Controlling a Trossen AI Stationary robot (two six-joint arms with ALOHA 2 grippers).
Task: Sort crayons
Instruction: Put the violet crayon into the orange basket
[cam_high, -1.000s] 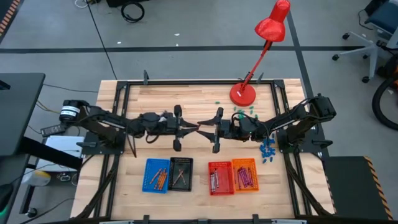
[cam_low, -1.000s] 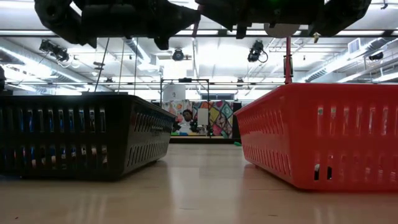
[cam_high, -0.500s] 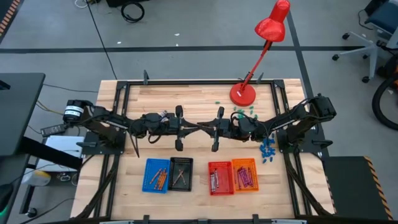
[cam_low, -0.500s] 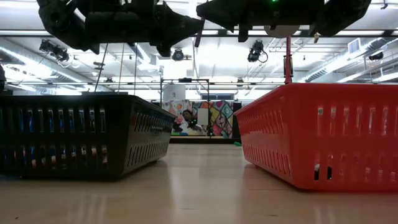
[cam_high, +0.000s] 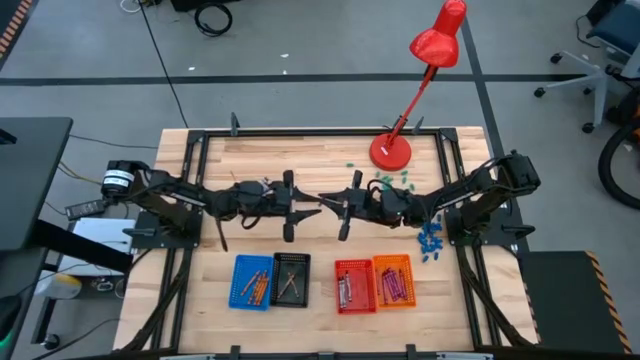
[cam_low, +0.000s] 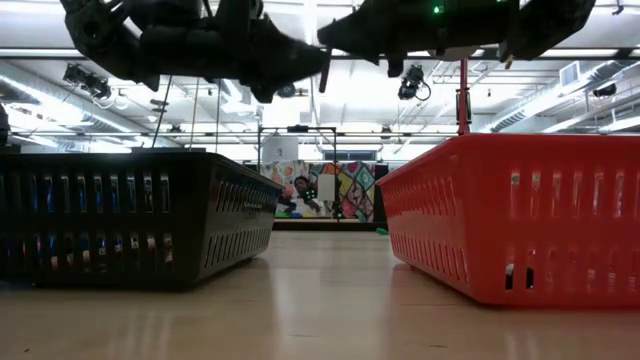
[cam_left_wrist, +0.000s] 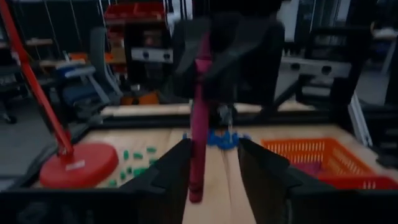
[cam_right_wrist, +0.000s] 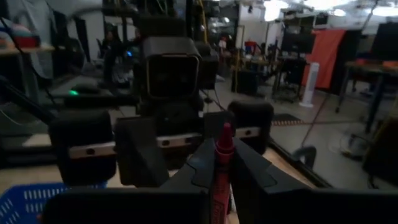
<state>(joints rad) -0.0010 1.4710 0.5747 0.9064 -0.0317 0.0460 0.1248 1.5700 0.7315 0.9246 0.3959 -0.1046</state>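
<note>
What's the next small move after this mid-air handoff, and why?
Probably: left gripper backs away. Its fingers stand open beside the magenta crayon, while the right gripper is shut on it. Once clear, the right arm can likely carry it toward the red basket.

I can't make out any readable text, label, brand or number from here; the small pale tag on the red lamp's base (cam_left_wrist: 74, 165) is too blurred to read.

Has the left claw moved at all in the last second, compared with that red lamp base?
Yes. In the low view the left claw has opened and moved down slightly, leaving the magenta crayon pinched in the right claw.
</note>
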